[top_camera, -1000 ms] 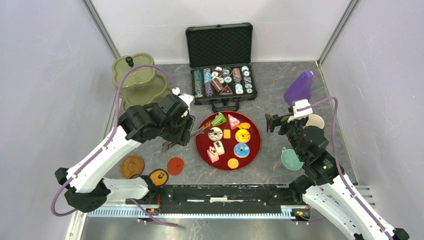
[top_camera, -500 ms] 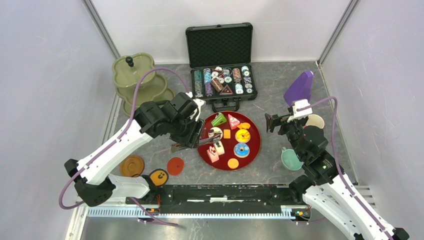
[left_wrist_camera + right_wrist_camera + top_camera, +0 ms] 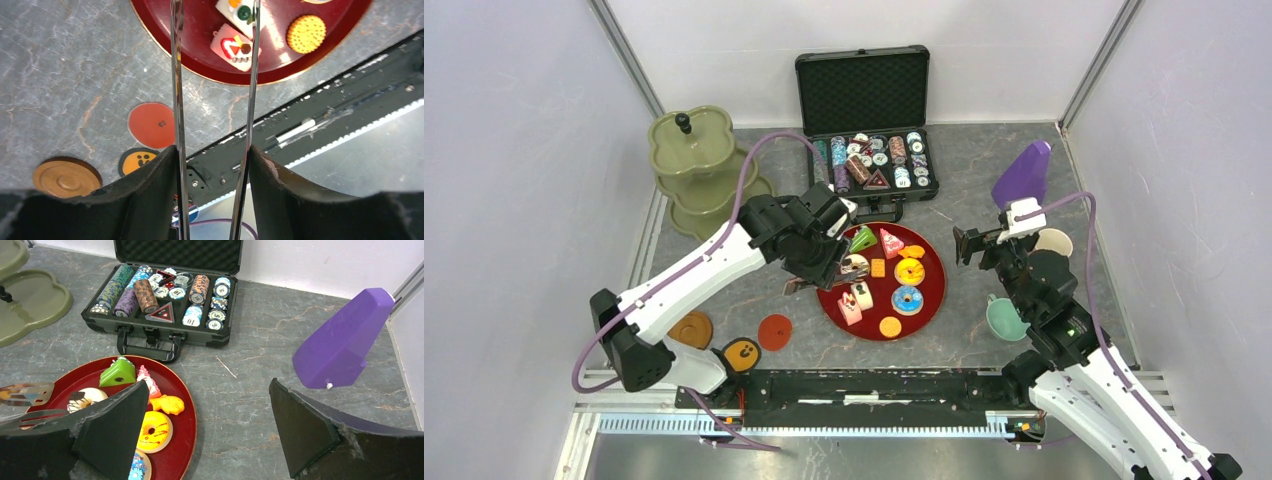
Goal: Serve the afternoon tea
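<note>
My left gripper (image 3: 214, 150) is shut on a pair of metal tongs (image 3: 177, 75), whose two blades run up between its black fingers. It hangs over the left edge of the dark-red tray (image 3: 932, 300), the tong tips (image 3: 27, 391) next to a white donut (image 3: 855, 266). Also on the tray lie a green cake slice (image 3: 861, 238), a pink slice (image 3: 890, 242), a yellow donut (image 3: 910, 271), a blue donut (image 3: 907, 300) and a round orange biscuit (image 3: 889, 326). The olive-green stand (image 3: 694, 150) is at the back left. My right gripper (image 3: 207, 385) stands open over bare table, right of the tray.
An open black case of poker chips (image 3: 869, 165) lies behind the tray. A purple cone-like object (image 3: 1022, 175) and a cream saucer (image 3: 1056, 240) sit at the right, a teal cup (image 3: 1004, 318) beside my right arm. Brown (image 3: 689, 330), red (image 3: 774, 331) and orange (image 3: 742, 354) saucers lie front left.
My left arm has moved a little right with the tongs, at the tray's left edge. The right arm has stayed still.
</note>
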`<state>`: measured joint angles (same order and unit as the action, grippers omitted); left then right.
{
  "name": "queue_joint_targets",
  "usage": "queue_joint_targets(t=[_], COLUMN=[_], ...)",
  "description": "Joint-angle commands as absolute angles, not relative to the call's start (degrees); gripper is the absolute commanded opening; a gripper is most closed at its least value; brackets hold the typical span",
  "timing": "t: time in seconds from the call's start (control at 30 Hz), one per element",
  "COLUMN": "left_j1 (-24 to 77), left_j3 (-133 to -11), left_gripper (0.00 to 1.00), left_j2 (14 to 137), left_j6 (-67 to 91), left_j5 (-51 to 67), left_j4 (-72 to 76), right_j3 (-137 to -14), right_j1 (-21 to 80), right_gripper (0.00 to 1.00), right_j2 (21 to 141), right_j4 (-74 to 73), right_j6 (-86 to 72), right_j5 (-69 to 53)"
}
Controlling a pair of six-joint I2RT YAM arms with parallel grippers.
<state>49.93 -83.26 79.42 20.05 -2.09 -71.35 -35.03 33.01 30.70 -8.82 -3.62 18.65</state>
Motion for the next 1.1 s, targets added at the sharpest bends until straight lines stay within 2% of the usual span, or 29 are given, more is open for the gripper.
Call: queue_joint_targets(t=[0.0, 0.87, 1.07], left_j1=[49.65, 49.04, 49.04], left_j3=[-83.42, -83.94, -84.0], left_gripper=[0.6, 0.61, 0.51], left_j2=[82.16, 91.38, 90.72], left_j6=[15.33, 12.82, 12.92], left_j5=[-6.87, -6.73, -9.0], left_j4=[-68.89, -63.46, -63.55], right_j3=[-35.43, -34.55, -34.32], right_j1=[33.4, 33.4, 33.4], right_gripper=[0.98, 0.98, 0.98], right_j2=[31.17, 30.18, 30.34], right_j4=[-7.8, -8.17, -8.0], right_j6=[-3.64, -3.17, -3.25], right_j5=[19.14, 20.72, 20.75])
